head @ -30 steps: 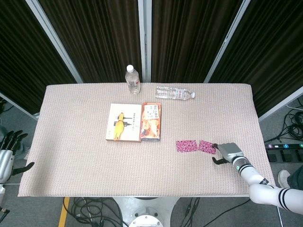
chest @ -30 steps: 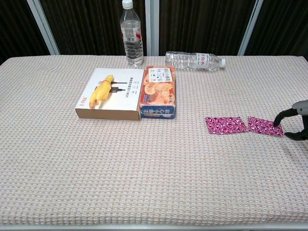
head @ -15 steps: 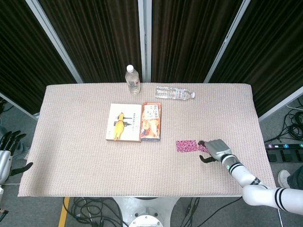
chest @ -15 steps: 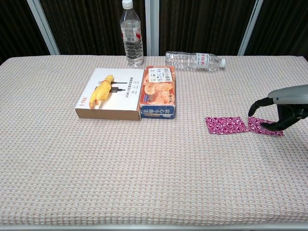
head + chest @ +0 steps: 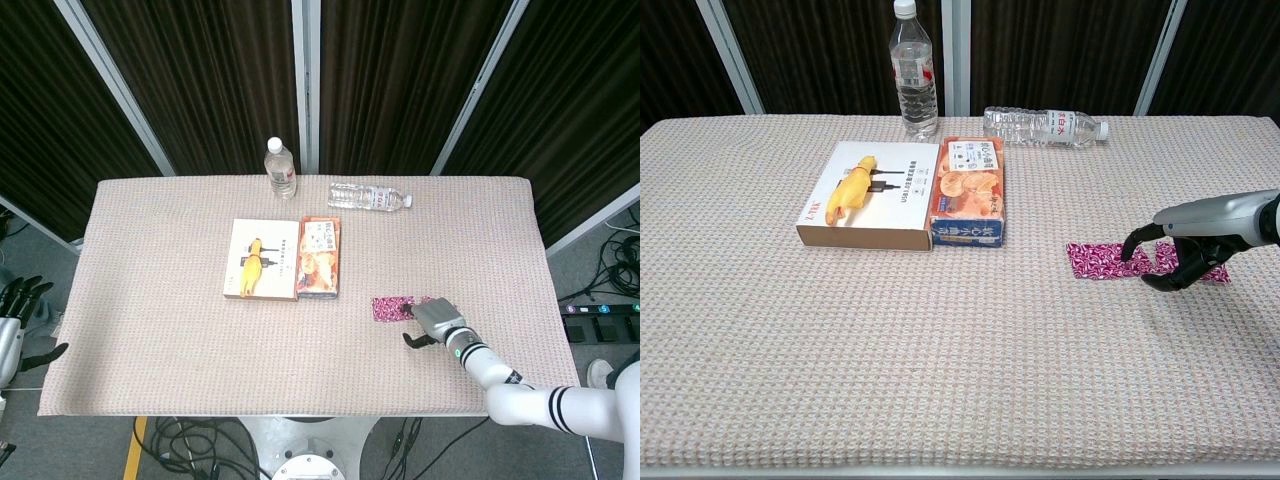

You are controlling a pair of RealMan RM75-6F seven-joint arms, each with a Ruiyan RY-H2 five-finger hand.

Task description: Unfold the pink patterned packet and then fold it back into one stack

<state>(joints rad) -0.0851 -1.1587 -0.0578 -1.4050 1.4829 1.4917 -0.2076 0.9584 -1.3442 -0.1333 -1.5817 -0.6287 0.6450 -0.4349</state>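
— Two hands? State, position?
— Right hand (image 5: 1188, 252) curled over pink packet (image 5: 1108, 260), lower right of worktop (image 5: 940, 340); grip unclear. Left hand (image 5: 14, 318) spread, far left, off the edge.

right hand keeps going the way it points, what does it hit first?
Probably nothing solid. The right hand points left across the table, its fingers curled over the pink packet. Past the packet's left end the cloth looks bare, and the orange box lies farther back, though depth is unclear.
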